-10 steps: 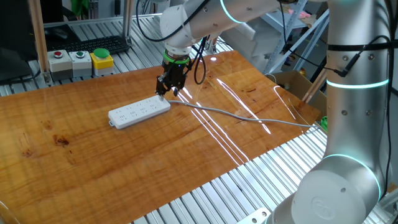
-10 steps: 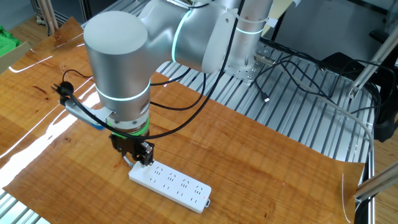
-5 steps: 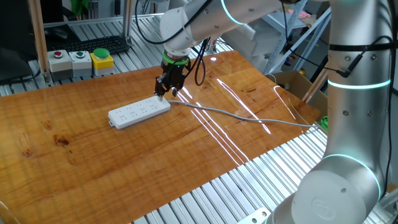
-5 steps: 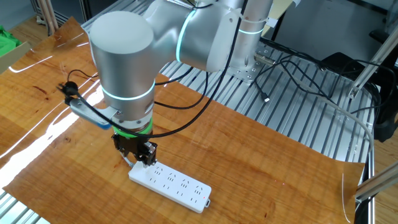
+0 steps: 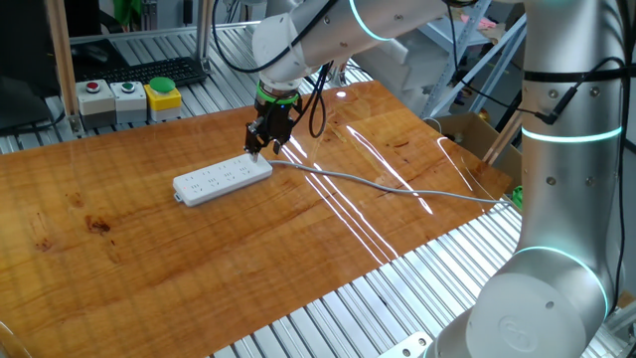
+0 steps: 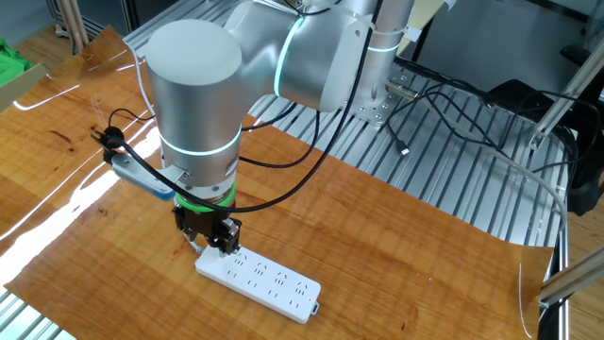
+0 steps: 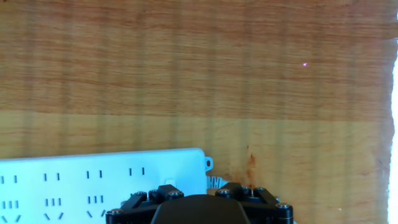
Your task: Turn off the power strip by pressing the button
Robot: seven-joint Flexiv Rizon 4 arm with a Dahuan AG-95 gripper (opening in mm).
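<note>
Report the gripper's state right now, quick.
Gripper: about half open; it holds nothing and sits at the cord end of the power strip.

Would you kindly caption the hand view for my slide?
Gripper above the cord end of the white power strip on the wooden table.

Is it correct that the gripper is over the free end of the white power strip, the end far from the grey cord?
Not quite. The gripper is over the cord end of the white power strip, where the grey cord leaves it, not the free end. The fixed view with the coloured push-buttons shows this; the rest of your statement holds.
</note>
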